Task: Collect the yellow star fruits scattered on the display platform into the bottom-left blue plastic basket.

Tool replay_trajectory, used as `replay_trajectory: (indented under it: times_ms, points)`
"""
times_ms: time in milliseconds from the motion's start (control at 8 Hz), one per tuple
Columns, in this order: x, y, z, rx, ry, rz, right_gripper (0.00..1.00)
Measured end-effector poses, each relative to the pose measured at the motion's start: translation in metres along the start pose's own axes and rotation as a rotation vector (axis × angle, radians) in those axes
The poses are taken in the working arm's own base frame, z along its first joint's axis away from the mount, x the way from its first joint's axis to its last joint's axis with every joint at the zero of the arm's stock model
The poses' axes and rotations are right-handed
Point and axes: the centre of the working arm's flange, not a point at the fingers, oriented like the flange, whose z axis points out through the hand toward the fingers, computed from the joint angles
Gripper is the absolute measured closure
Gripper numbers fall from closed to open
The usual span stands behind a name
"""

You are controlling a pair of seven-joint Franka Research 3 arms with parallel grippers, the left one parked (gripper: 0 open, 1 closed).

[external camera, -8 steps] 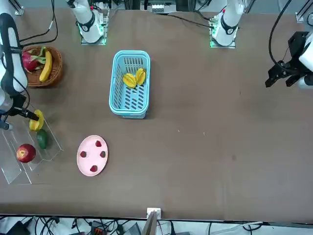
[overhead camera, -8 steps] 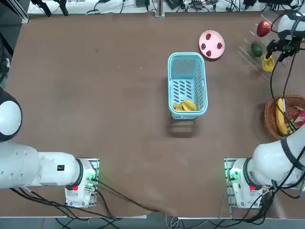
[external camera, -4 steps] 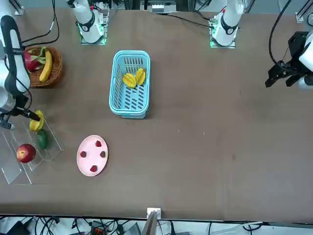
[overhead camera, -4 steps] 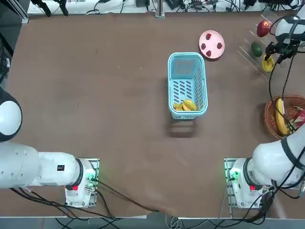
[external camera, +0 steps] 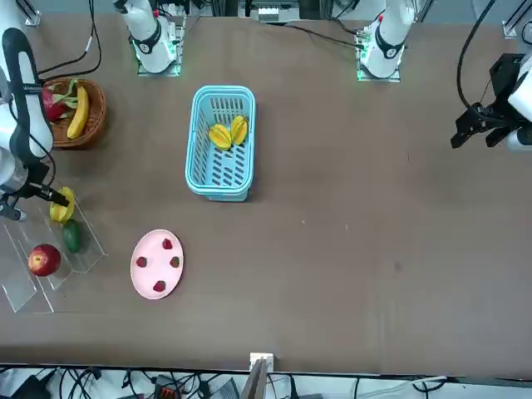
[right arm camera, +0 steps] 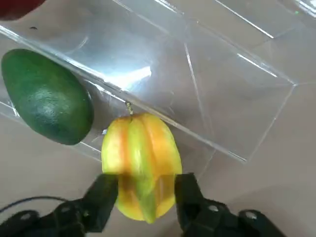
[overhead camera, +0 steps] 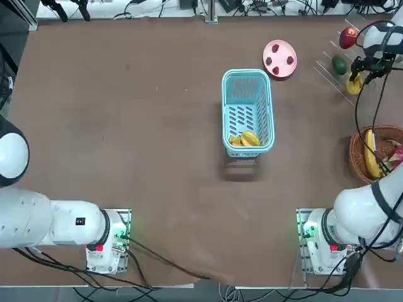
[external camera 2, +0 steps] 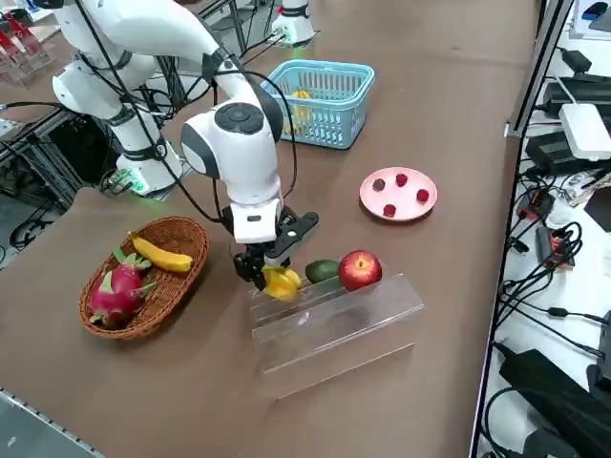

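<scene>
Right hand clamped on a star fruit at the display platform, two star fruits in the blue basket

- The star fruit between my black fingers is yellow with orange ridges.
- The fruit just beside my grip is dark, speckled green; the apple beyond it is red.
- The display platform under my gripper is clear.
- Well away, the basket is light blue with slotted sides, holding two yellow-orange star fruits.
- The plate is pink with red bits.
</scene>
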Motion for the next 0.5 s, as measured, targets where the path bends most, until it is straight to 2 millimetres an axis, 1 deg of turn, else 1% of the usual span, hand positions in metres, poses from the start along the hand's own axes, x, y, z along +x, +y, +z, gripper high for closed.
replay_trajectory:
  times_ms: [125,250,375,500]
  points:
    - [0.0001,-0.0002,-0.0006,0.001,0.001,0.000,0.48]
    - [0.0002,-0.0001,-0.0010,0.001,0.002,0.001,0.55]
    - [0.0005,-0.0010,-0.0031,0.003,0.005,0.001,0.68]
    - [0.0005,-0.0009,-0.0031,0.003,0.005,0.000,0.74]
